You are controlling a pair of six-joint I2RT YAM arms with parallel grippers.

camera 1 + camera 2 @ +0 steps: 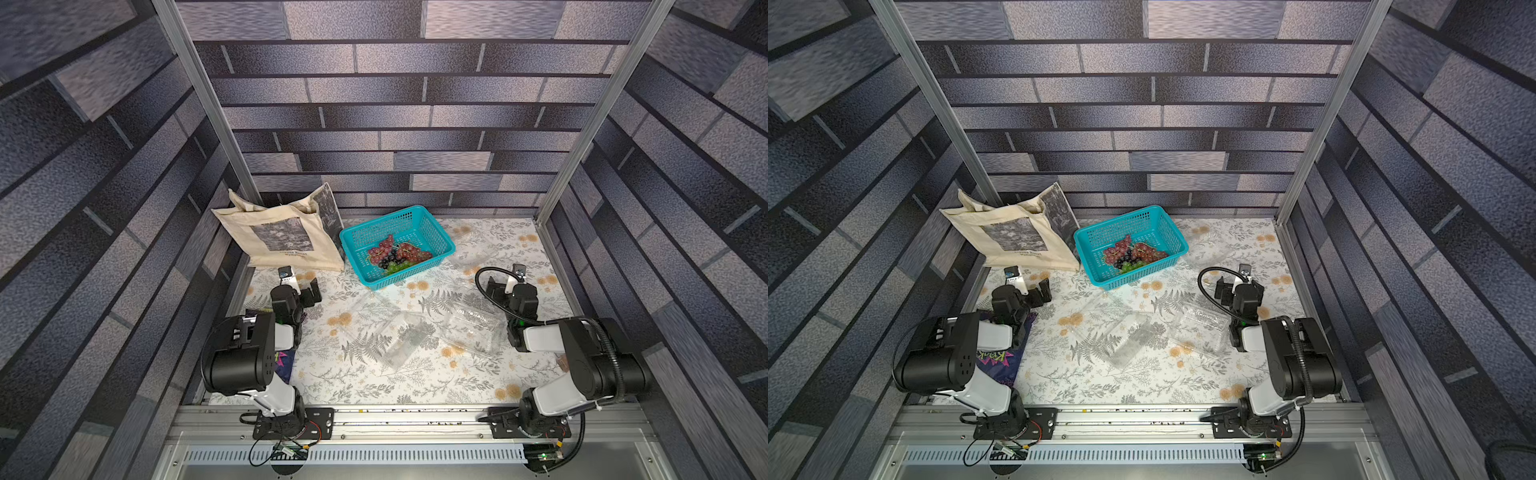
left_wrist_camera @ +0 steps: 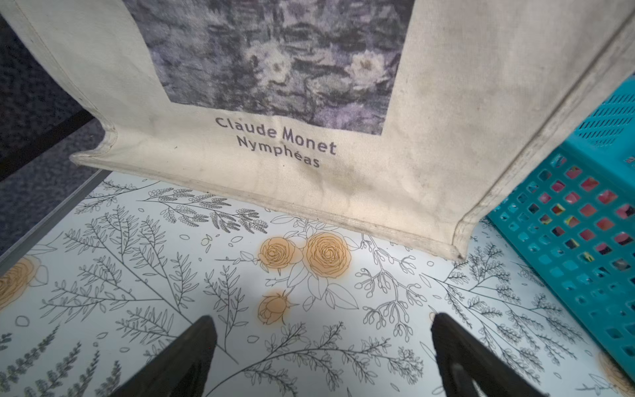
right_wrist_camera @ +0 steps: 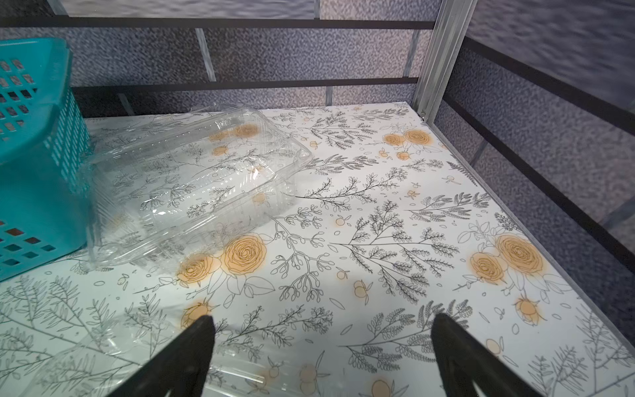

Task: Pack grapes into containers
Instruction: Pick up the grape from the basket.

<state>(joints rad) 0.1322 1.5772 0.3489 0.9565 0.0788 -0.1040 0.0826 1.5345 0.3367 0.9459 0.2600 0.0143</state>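
Floral-print bench inside grey brick-pattern walls; grapes sit in the teal basket, tote bag just beside it, clear containers lying on the bench on its near side. Left wrist view alone reads "Claude Monet Nymphéas" on the tote bag; right wrist view alone shows one of the containers just beside the basket wall. Both left jaws and right jaws spread wide, gripping nothing, over bare bench short of the basket.
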